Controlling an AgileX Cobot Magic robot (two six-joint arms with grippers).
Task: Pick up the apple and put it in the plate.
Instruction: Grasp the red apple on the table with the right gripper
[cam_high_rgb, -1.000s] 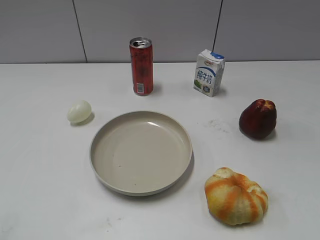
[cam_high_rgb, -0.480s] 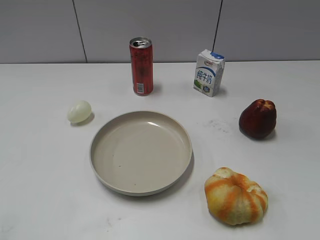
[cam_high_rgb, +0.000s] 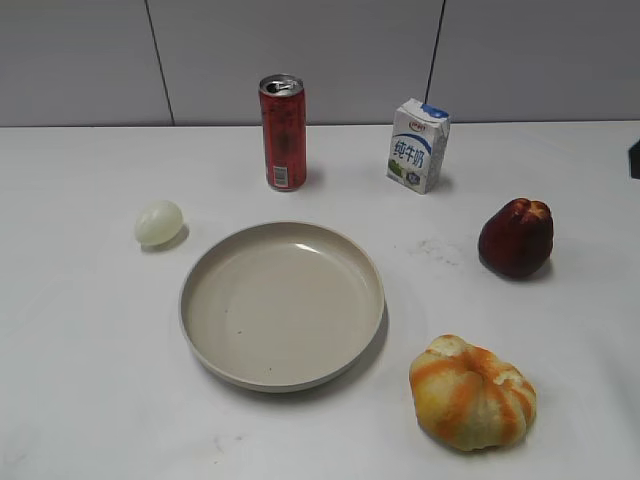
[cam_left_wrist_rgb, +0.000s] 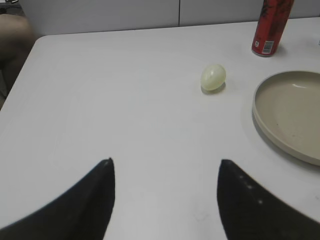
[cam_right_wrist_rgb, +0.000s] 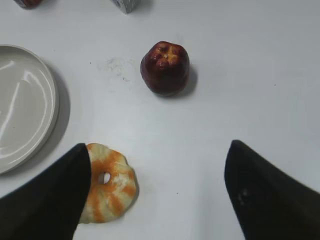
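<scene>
The dark red apple (cam_high_rgb: 516, 238) sits on the white table at the right, lobed end up; it also shows in the right wrist view (cam_right_wrist_rgb: 165, 67). The beige plate (cam_high_rgb: 205, 345) lies empty in the middle, and shows in the left wrist view (cam_left_wrist_rgb: 260, 117) and the right wrist view (cam_right_wrist_rgb: 50, 110). My right gripper (cam_right_wrist_rgb: 159, 150) is open and empty, high above the table, with the apple beyond its fingertips. A dark bit of it shows at the exterior view's right edge (cam_high_rgb: 635, 158). My left gripper (cam_left_wrist_rgb: 165, 162) is open and empty over bare table, left of the plate.
A red can (cam_high_rgb: 283, 132) and a small milk carton (cam_high_rgb: 417, 145) stand at the back. A pale egg-shaped object (cam_high_rgb: 158, 223) lies left of the plate. An orange-and-yellow ribbed bread roll lies at the front right, partly behind my right gripper's left finger (cam_right_wrist_rgb: 107, 182).
A dark part of the right arm has come into the exterior view at the right edge. The objects have not moved.
</scene>
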